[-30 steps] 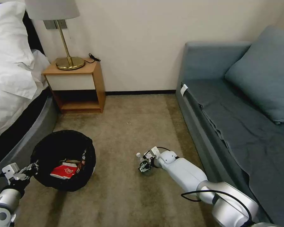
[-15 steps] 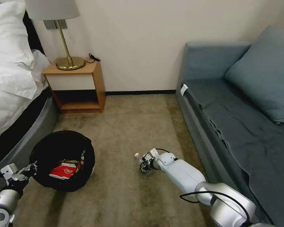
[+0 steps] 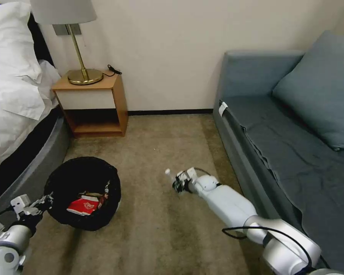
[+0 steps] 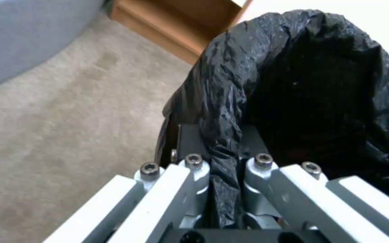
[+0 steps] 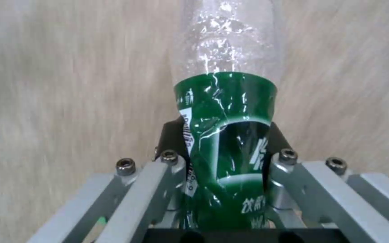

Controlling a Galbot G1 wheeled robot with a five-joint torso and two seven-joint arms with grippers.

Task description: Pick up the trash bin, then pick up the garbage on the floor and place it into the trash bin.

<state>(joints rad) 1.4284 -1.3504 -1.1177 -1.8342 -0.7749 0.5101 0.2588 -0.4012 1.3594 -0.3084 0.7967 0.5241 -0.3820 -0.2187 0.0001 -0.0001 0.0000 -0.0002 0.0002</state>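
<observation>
The trash bin (image 3: 84, 191), round with a black bag liner, hangs low over the carpet at the left, near the bed. My left gripper (image 3: 46, 200) is shut on its left rim (image 4: 224, 141), the bag pinched between the fingers. A red snack packet (image 3: 84, 206) and other litter lie inside. To the bin's right, my right gripper (image 3: 178, 182) is shut on a small clear bottle (image 3: 172, 177) with a green label (image 5: 226, 135), held just above the carpet with its white cap pointing mostly away from me.
A bed (image 3: 15, 114) runs along the left. A wooden nightstand (image 3: 93, 107) with a brass lamp (image 3: 78, 49) stands at the wall. A blue-grey sofa (image 3: 294, 145) with a cushion fills the right side. Bare carpet (image 3: 156, 145) lies between.
My right gripper has lifted the bottle off the carpet and carried it up and away from me. The bin in my left gripper has shifted slightly to the right.
</observation>
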